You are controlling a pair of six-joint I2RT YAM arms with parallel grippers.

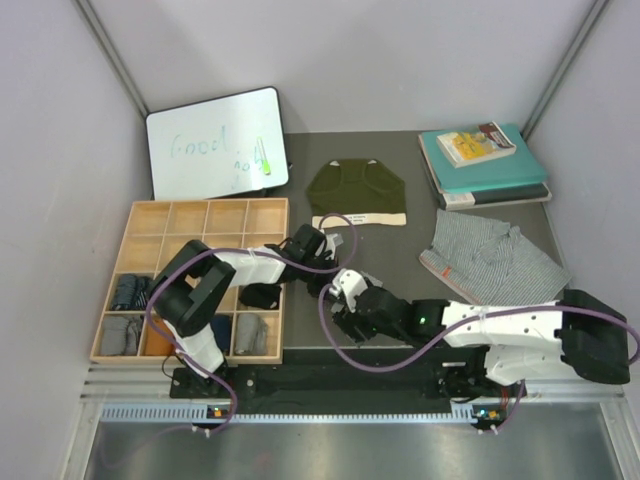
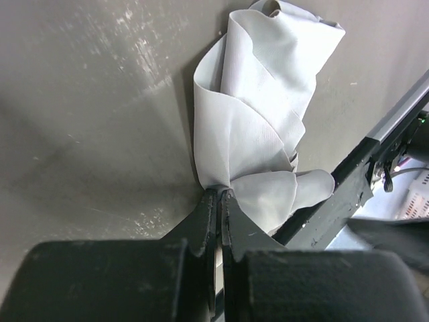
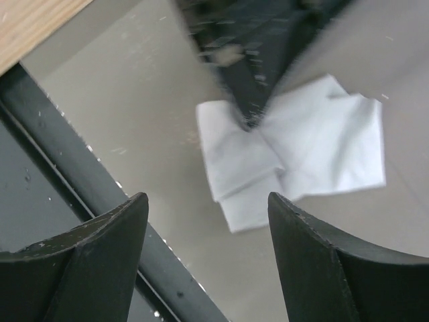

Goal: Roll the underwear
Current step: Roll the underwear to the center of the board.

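Observation:
The plain light grey underwear (image 2: 258, 114) lies bunched in loose folds on the dark table. My left gripper (image 2: 219, 193) is shut on its near edge. In the right wrist view the same grey cloth (image 3: 301, 154) lies flat on the table, with the left gripper's fingers (image 3: 251, 74) pinching it from above. My right gripper (image 3: 208, 201) is open, a short way in front of the cloth and touching nothing. Seen from the top camera, both grippers (image 1: 335, 250) (image 1: 338, 295) meet near the table's front middle. The olive green underwear (image 1: 357, 190) and the patterned underwear (image 1: 495, 255) lie spread out behind.
A wooden compartment tray (image 1: 205, 218) stands at the left, several of its cells holding rolled garments. A whiteboard (image 1: 218, 142) leans at the back left. Teal books (image 1: 485, 160) are stacked at the back right. The table's black front rail (image 3: 80, 174) runs close to the right gripper.

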